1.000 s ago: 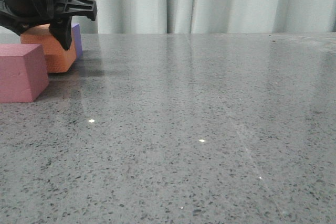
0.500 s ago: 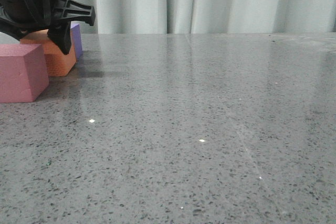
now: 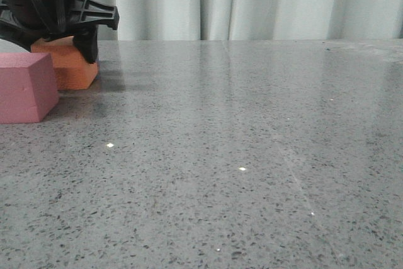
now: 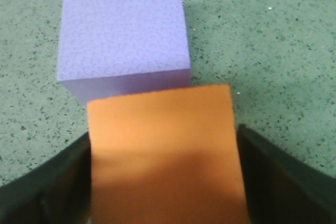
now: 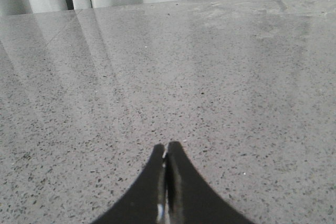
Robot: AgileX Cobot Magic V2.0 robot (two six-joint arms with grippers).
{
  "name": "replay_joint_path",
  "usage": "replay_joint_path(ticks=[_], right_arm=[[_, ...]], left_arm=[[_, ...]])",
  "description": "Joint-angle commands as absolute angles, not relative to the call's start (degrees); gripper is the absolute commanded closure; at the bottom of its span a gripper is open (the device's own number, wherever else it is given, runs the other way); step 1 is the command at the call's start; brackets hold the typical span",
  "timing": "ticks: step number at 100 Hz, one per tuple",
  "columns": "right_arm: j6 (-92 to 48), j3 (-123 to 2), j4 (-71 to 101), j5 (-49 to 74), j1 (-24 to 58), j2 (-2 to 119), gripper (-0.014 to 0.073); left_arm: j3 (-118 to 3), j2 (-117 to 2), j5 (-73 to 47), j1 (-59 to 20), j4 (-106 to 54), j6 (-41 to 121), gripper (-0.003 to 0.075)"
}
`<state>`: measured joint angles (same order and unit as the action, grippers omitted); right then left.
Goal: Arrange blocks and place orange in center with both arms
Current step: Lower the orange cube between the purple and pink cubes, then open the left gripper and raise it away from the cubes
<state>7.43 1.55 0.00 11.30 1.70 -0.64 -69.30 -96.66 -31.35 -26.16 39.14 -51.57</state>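
Grey table point(image 3: 252, 155) fills the front view, curtain point(image 3: 252, 1) behind. Left gripper point(image 4: 165, 182) straddles the orange cube point(image 4: 165, 156), fingers at both sides, far left by the pink cube point(image 3: 25, 86); purple cube point(image 4: 123, 32) touches it behind. Right gripper point(image 5: 166, 153) hangs pinched together, holding nothing.

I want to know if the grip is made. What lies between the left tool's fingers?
The orange cube sits between the left tool's fingers, filling the gap, with the purple cube just beyond it. The left wrist view shows this.
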Motion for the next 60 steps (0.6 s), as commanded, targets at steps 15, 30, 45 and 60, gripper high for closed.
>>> replay_joint_path(ticks=[15, 30, 45, 60], right_arm=[[6.97, 0.75, -0.52, 6.47, 1.28, -1.87, 0.0661], [6.97, 0.75, -0.52, 6.47, 1.28, -1.87, 0.0661], [6.97, 0.75, -0.52, 6.47, 1.28, -1.87, 0.0661], [6.97, 0.75, -0.52, 6.47, 1.28, -1.87, 0.0661]], left_arm=[[-70.88, -92.08, -28.84, -26.11, 40.08, -51.79, 0.0183], [-70.88, -88.91, -29.67, -26.11, 40.08, -51.2, 0.0183], [-70.88, -83.34, -32.49, -26.11, 40.08, -50.96, 0.0183], [-70.88, -76.92, -35.77, -26.11, 40.08, -49.82, 0.0183]])
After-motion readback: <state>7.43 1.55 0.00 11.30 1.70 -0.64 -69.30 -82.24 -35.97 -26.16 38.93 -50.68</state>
